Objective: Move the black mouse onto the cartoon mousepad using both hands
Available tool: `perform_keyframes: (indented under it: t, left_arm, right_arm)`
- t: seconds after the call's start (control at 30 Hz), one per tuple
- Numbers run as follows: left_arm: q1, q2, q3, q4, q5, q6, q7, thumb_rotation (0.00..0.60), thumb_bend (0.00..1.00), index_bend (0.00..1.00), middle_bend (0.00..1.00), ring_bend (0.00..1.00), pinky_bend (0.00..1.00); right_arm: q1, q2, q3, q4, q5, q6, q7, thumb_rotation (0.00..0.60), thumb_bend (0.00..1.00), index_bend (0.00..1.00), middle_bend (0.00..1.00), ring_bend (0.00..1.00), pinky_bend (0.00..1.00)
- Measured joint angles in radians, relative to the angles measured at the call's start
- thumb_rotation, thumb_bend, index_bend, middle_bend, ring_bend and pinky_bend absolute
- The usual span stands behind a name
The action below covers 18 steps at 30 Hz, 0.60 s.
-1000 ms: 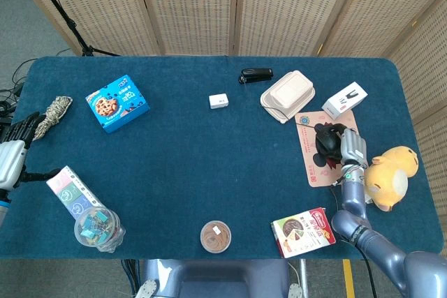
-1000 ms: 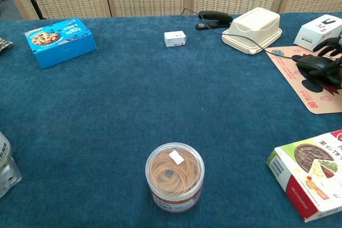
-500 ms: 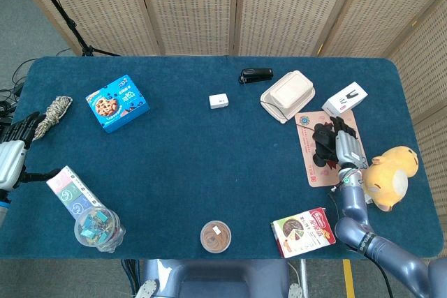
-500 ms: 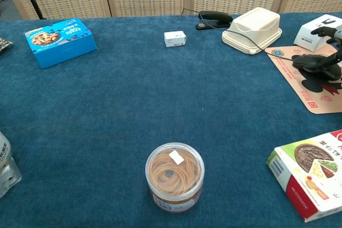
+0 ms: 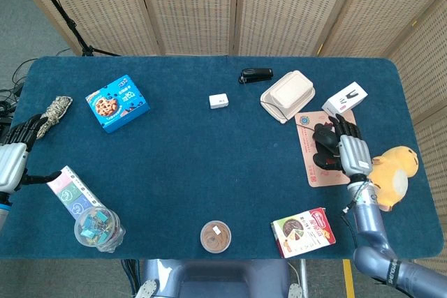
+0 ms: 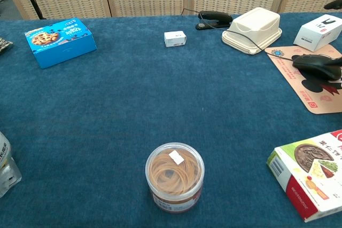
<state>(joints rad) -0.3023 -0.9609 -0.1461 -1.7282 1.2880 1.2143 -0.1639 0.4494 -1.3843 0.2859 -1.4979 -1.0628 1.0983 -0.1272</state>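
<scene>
The black mouse lies on the cartoon mousepad at the right edge of the chest view, its cable running up-left toward the white clamshell box; the placement appears complete. In the head view the right hand sits at the right of the frame, over the pad's right side just beside the mouse, fingers spread and holding nothing; the chest view shows a finger still across the mouse's right end. The left hand shows at the left edge of the head view, near the rope bundle; its fingers appear loosely apart and empty, though partly cut off. Judgement: the step in hand is the release and retreat. The right hand should lift straight up, clear of the cable, to avoid dragging the mouse off the pad or knocking the yellow plush toy beside it.
</scene>
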Motion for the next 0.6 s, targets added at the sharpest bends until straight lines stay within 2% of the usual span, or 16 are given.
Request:
perform_keyframes:
  t: [0.17, 0.3, 0.47, 0.6]
  left_arm:
    - [0.019, -0.010, 0.014, -0.008, 0.009, 0.031, 0.031, 0.600, 0.11, 0.00, 0.00, 0.00, 0.00]
    - [0.050, -0.028, 0.033, -0.010, 0.021, 0.071, 0.048, 0.600, 0.11, 0.00, 0.00, 0.00, 0.00]
    - [0.096, -0.053, 0.063, 0.014, 0.031, 0.112, 0.053, 0.600, 0.11, 0.00, 0.00, 0.00, 0.00]
    - [0.125, -0.066, 0.076, 0.034, 0.044, 0.146, 0.049, 0.600, 0.11, 0.00, 0.00, 0.00, 0.00]
  right_arm:
    - [-0.066, 0.061, -0.089, -0.011, -0.130, 0.068, 0.007, 0.600, 0.00, 0.00, 0.00, 0.00, 0.00]
    - [-0.129, 0.080, -0.148, 0.029, -0.225, 0.163, 0.047, 0.600, 0.00, 0.00, 0.00, 0.00, 0.00]
    - [-0.192, 0.076, -0.183, 0.089, -0.288, 0.278, 0.057, 0.600, 0.00, 0.00, 0.00, 0.00, 0.00]
    - [-0.230, 0.084, -0.197, 0.094, -0.331, 0.345, 0.043, 0.600, 0.00, 0.00, 0.00, 0.00, 0.00]
